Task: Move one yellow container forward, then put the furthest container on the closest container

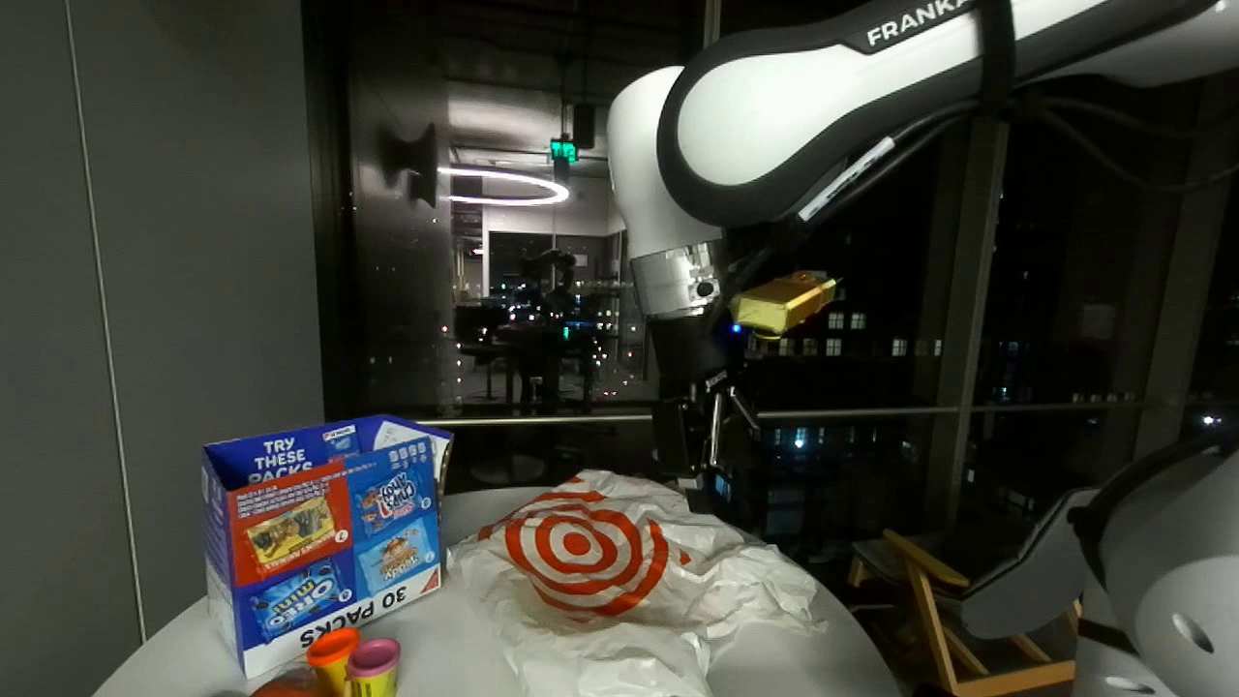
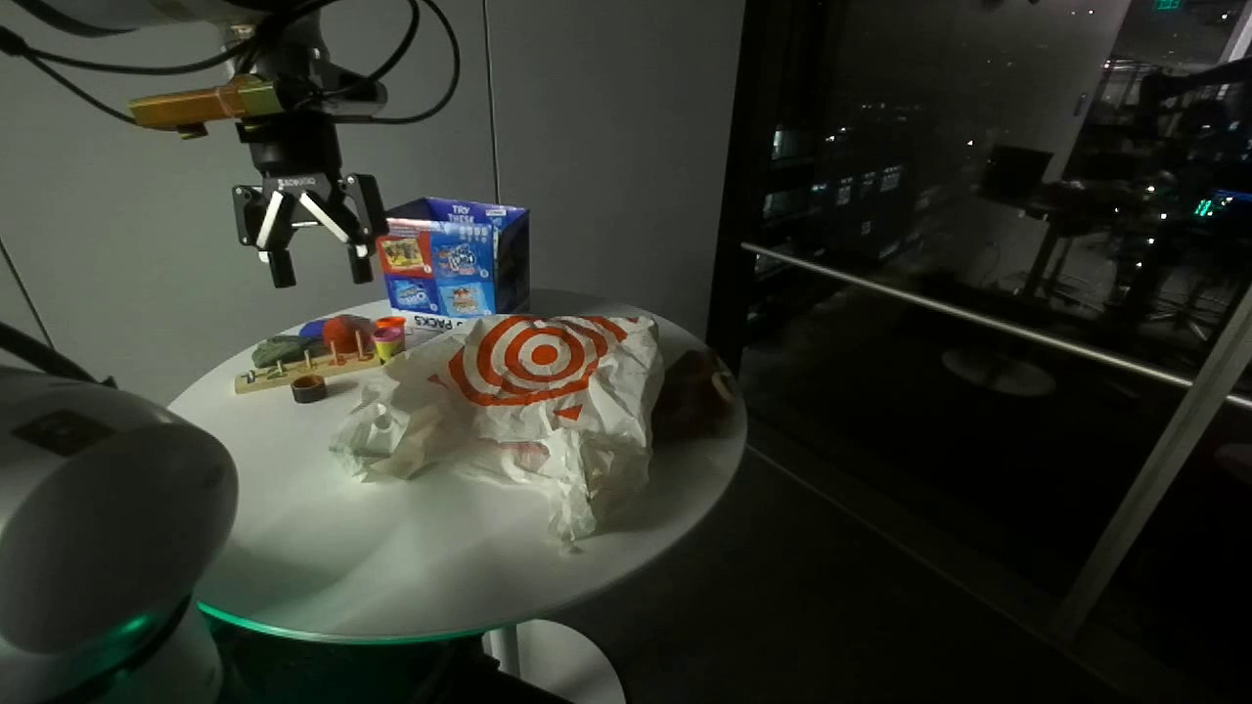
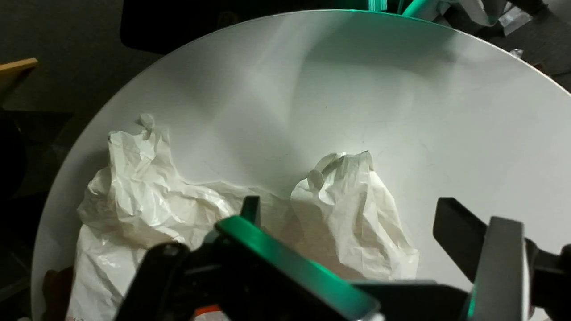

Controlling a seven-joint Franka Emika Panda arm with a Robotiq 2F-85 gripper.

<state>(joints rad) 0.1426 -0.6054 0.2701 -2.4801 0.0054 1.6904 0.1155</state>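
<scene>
Two small yellow containers stand side by side near the snack box. One has an orange lid and the other a pink lid. In an exterior view, the pink-lidded container partly hides the orange-lidded container. Neither shows in the wrist view. My gripper is open with nothing between its fingers. It hangs well above the table, apart from both containers. In the wrist view, the open fingers stand wide apart above the crumpled bag and the white tabletop.
A blue snack box stands behind the containers. A large white plastic bag with a red target covers much of the round table. A wooden peg board, coloured lumps and a dark ring lie beside the containers.
</scene>
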